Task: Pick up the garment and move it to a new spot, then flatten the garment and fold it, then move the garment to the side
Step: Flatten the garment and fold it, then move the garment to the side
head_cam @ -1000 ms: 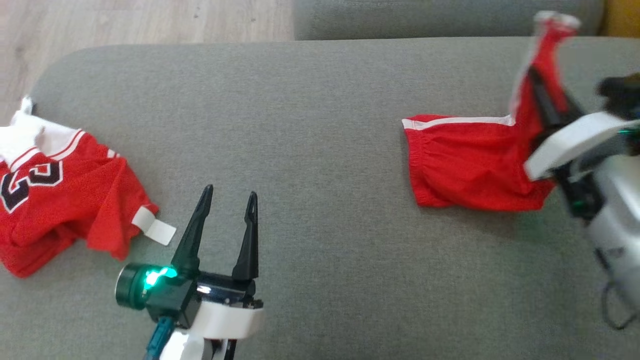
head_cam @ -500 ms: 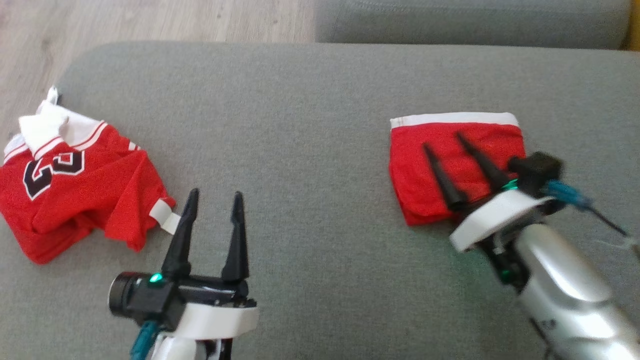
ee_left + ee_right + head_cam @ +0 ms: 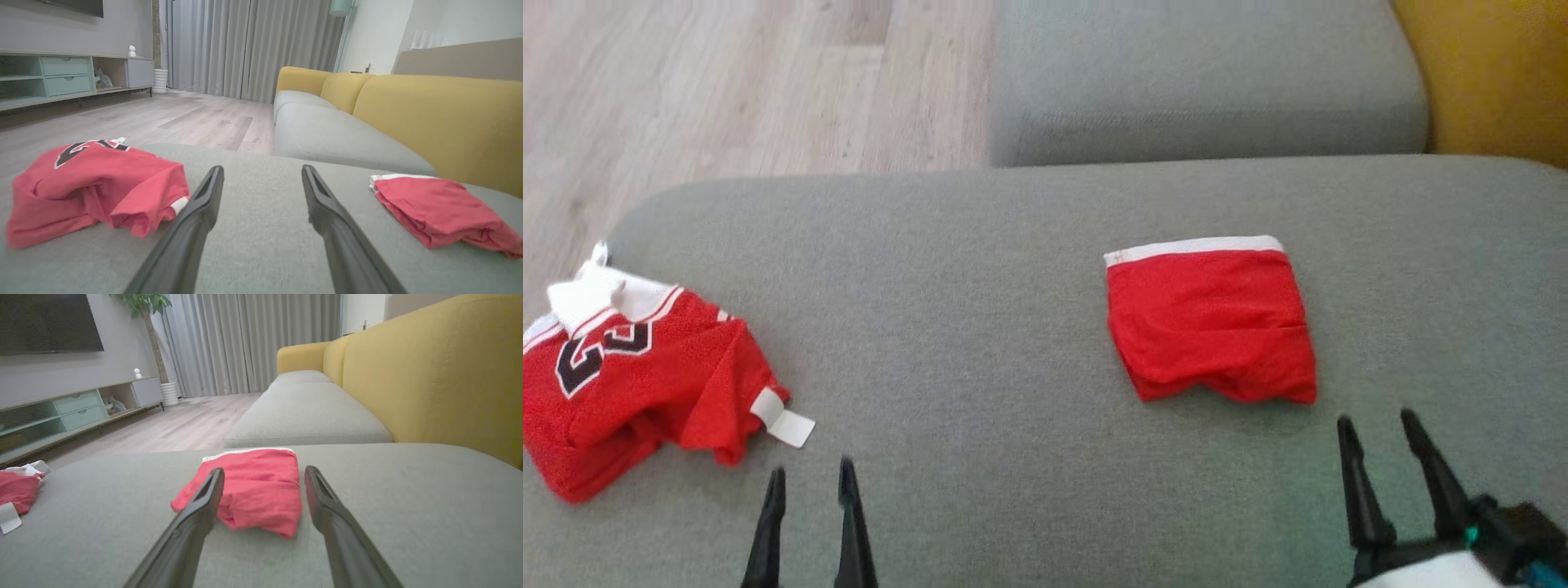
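At the left edge of the grey cushion (image 3: 980, 245) a crumpled red jersey (image 3: 645, 384) is seen. Just right of it, by the near edge, the left gripper (image 3: 812, 467) is held empty, its fingers apart. Right of the cushion's middle the folded red garment (image 3: 1213, 327) is laid flat, its white band toward the far edge. The right gripper (image 3: 1376, 416) is held just beyond the garment's near right corner, fingers spread, clear of the cloth.
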### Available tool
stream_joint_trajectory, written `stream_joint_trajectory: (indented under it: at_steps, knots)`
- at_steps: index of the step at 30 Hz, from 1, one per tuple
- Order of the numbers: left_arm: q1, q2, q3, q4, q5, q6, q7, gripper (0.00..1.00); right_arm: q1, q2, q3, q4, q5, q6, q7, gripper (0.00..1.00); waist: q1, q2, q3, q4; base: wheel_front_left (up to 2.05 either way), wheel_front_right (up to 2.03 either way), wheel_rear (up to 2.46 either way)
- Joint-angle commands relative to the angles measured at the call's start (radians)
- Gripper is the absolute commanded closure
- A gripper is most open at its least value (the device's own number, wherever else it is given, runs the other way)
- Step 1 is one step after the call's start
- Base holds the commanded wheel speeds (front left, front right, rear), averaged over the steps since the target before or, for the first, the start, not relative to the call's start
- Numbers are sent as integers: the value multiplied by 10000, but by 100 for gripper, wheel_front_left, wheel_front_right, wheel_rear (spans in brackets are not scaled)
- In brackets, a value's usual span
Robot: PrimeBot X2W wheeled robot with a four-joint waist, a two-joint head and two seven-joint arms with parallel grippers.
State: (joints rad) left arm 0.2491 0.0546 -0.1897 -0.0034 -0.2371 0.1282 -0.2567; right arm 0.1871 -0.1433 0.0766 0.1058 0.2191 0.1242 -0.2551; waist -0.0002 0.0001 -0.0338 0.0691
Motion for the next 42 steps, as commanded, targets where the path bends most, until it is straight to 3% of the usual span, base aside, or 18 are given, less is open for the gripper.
stream_joint_trajectory:
  at_steps: [1,12,34,42]
  knots:
    - [-187,-42,417,-288,220,86,-51,0,-414,-27,107,-417,-150,65,-64,0,2,-1,-199,-209,0,0,0]
    - [123,-42,704,-1,1207,-429,-51,0,-116,222,251,-249,-952,65,-65,0,2,-1,-389,-451,0,0,0]
    - [-20,-43,557,-71,1251,-457,-51,0,-416,255,358,130,-1110,65,-66,0,2,-1,-258,-420,0,0,0]
    - [-290,-43,403,-136,952,-876,-51,0,-720,237,115,380,-1337,65,-66,0,2,-1,192,-90,0,0,0]
